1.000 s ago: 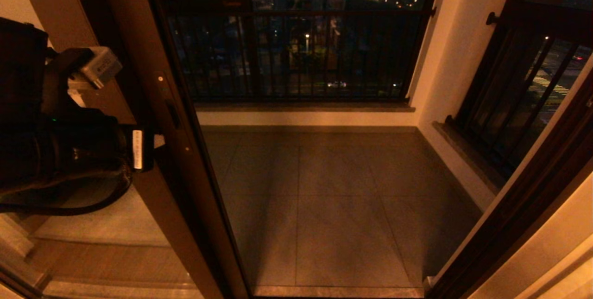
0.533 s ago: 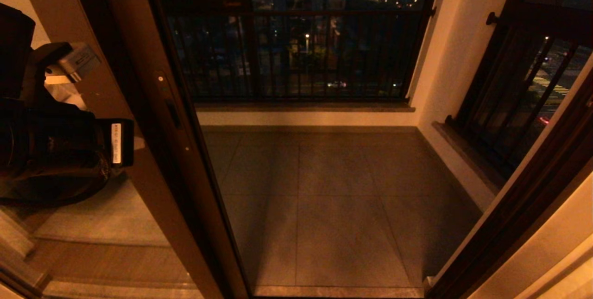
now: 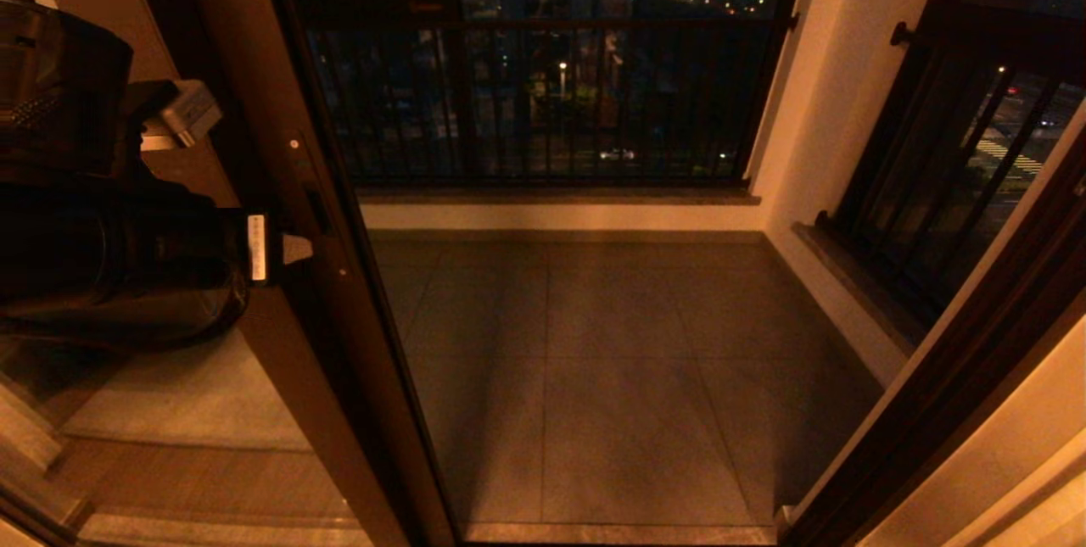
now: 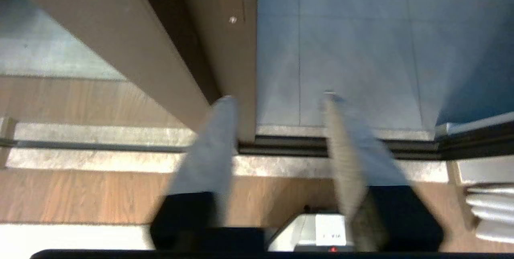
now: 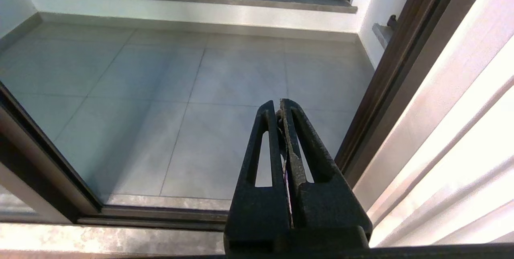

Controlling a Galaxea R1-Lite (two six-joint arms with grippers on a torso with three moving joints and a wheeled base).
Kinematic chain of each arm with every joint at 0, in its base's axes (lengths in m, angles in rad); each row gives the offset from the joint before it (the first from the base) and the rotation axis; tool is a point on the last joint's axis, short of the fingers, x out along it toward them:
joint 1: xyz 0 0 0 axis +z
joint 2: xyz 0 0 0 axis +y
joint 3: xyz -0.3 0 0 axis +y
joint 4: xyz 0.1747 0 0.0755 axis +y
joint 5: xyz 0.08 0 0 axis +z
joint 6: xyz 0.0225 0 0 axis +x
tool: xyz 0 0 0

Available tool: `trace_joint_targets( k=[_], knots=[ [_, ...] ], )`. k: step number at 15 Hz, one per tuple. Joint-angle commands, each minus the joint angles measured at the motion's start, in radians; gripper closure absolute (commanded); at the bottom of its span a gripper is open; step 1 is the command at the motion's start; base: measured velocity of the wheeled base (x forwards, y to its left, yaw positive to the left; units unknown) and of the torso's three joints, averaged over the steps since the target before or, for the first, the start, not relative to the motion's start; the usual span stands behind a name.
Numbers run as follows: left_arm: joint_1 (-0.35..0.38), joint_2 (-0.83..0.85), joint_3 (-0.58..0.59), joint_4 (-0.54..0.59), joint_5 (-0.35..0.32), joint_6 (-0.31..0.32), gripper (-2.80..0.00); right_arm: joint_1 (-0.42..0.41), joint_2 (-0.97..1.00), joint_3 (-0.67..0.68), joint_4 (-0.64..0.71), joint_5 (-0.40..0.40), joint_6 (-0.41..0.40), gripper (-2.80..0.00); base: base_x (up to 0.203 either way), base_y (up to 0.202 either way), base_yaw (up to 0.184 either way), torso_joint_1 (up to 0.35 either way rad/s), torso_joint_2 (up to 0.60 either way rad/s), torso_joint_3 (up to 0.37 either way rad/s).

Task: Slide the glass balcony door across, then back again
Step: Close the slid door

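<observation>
Presently we find the left gripper [image 4: 277,100] with its two pale fingers [image 4: 213,146] spread apart and nothing between them. In the left wrist view one fingertip lies against the brown stile of the glass balcony door [image 4: 237,50], while the other hangs over the grey tiled floor [image 4: 361,42] of the balcony. From the head view only one light fingertip of this gripper [image 3: 293,248] shows, at the stile just below the narrow handle slot [image 3: 318,208]; the black bulk of the left arm [image 3: 102,250] covers the rest, so contact there we cannot confirm.

We note the glass balcony door [image 3: 280,148] standing at the left of the opening, leaving the doorway onto the balcony uncovered. Its top and its lower corner are cut off by the frame edge, and its glass is largely hidden behind the arm. A second brown post [image 4: 120,38] sits beside the stile in the wrist view; how the two overlap we cannot tell.

The right gripper [image 5: 281,106] is parked with its black fingers pressed together, empty, pointing over the dark floor track [image 5: 160,215] toward the balcony tiles. It is not seen from the head camera.

Beyond, black-barred windows [image 3: 543,97] line the far wall and the right side; the night view through them is dim and indistinct.
</observation>
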Motion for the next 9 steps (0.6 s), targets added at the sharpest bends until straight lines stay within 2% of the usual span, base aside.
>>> trace_joint_targets(
  k=[1, 4, 6, 9],
  knots=[
    [0.004, 0.033, 0.007, -0.035, 0.001, -0.001, -2.80, 0.000, -0.001, 0.003, 0.000, 0.000, -0.001, 0.00, 0.000, 0.000, 0.000, 0.000, 0.00, 0.000],
    [0.007, 0.074, 0.014, -0.127, -0.013, 0.002, -2.80, 0.000, -0.001, 0.003, 0.000, 0.000, -0.001, 0.00, 0.000, 0.000, 0.000, 0.000, 0.00, 0.000],
    [0.007, 0.121, 0.006, -0.173, -0.045, 0.007, -2.80, 0.000, -0.001, 0.003, 0.000, 0.000, -0.001, 0.00, 0.000, 0.000, 0.000, 0.000, 0.00, 0.000],
    [0.009, 0.188, -0.012, -0.239, -0.052, 0.035, -2.80, 0.000, -0.001, 0.003, 0.000, 0.000, -0.001, 0.00, 0.000, 0.000, 0.000, 0.000, 0.00, 0.000]
  ],
)
